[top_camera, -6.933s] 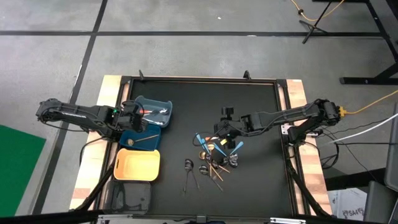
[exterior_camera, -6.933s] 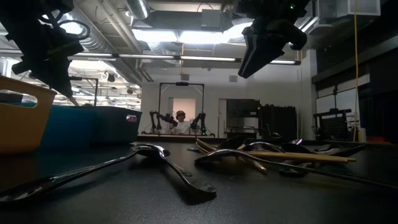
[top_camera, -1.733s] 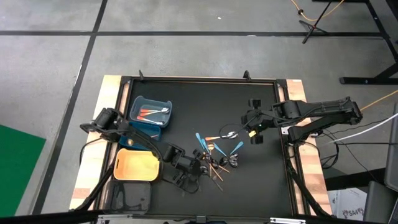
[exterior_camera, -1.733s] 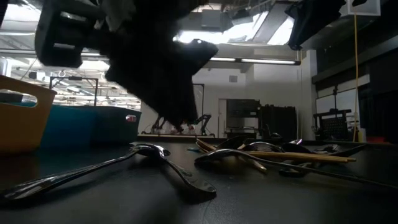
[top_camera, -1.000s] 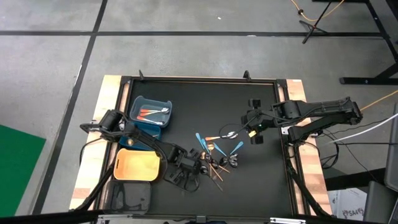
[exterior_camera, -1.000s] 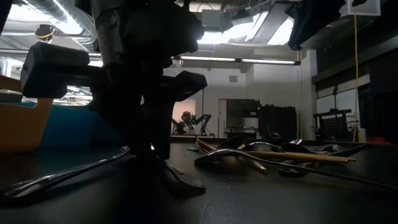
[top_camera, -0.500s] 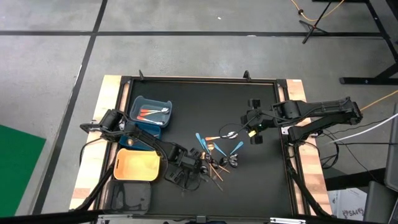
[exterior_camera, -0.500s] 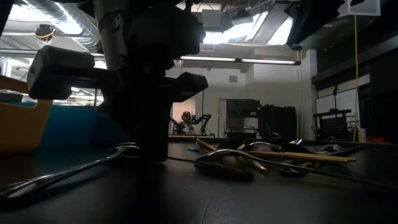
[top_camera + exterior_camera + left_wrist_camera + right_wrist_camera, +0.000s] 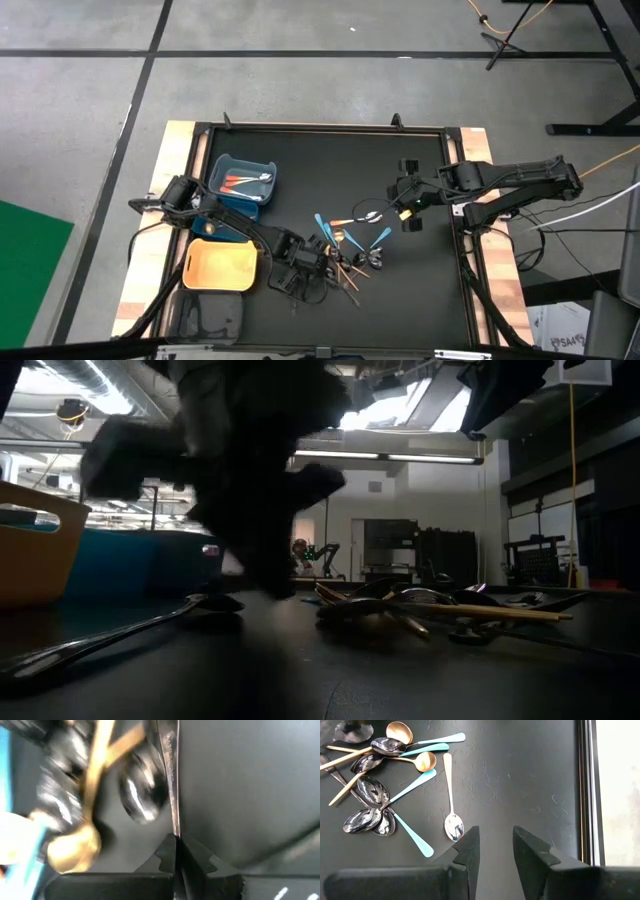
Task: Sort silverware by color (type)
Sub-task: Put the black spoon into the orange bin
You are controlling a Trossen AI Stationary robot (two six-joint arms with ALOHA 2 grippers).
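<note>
My left tool [image 9: 312, 268] is sitting low over the near edge of the silverware pile [image 9: 348, 252], clenched on the thin handle of a dark spoon [image 9: 172, 780]. Gold spoons [image 9: 80, 837] are lying right beside that grip, crowding it. I am holding the right tool [image 9: 492, 847] released above bare worktop [image 9: 420, 300], with an orange-handled spoon [image 9: 451, 802] and light blue-handled spoons [image 9: 410, 832] lying just ahead of it. The blue bin [image 9: 243, 179] is carrying three orange-handled pieces; the yellow bin [image 9: 220, 267] is standing beside my left arm.
</note>
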